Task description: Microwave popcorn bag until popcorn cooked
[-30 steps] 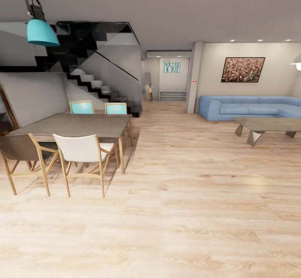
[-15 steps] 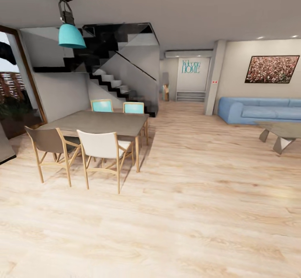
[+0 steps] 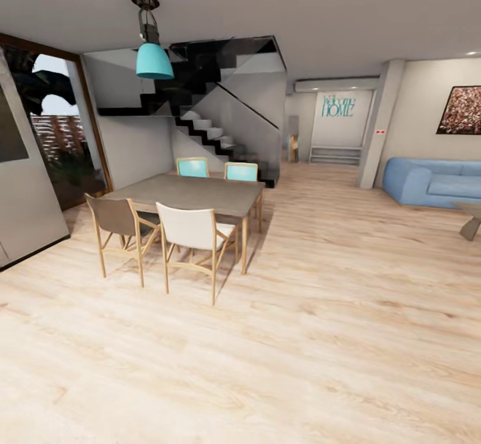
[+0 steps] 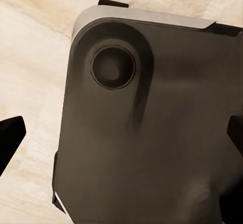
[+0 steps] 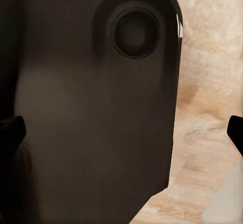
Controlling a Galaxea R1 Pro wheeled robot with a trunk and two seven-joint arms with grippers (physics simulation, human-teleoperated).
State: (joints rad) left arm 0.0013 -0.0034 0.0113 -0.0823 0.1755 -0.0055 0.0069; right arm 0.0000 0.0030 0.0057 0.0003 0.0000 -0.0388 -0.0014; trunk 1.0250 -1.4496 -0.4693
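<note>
Popcorn bag, microwave and countertop are not among what the head view takes in; it looks across a dining and living room with a pale wooden floor (image 3: 321, 337). A grey dining table (image 3: 190, 193) stands left of centre. Two wooden chairs sit at its near edge, one brown (image 3: 117, 220) and one white (image 3: 194, 230), and two turquoise chairs (image 3: 217, 170) sit at its far edge. A turquoise hanging lamp (image 3: 153, 59) hangs above the table. Behind it a dark staircase (image 3: 214, 109) climbs along the wall. A large window (image 3: 60, 130) fills the left wall. At the right edge sits a blue sofa (image 3: 437, 180) under a framed picture (image 3: 462, 109). A turquoise "Welcome Home" sign (image 3: 337, 105) marks the far wall.

In the left wrist view, the left gripper (image 4: 124, 138) has its two dark fingertips (image 4: 10, 138) wide apart at the picture's sides, holding nothing, above a dark rounded part of the robot's base (image 4: 152, 133).

In the right wrist view, the right gripper (image 5: 124, 133) is likewise spread wide and holds nothing, with a fingertip (image 5: 11, 133) at each side above the same kind of dark body (image 5: 91, 107) and wooden floor.
</note>
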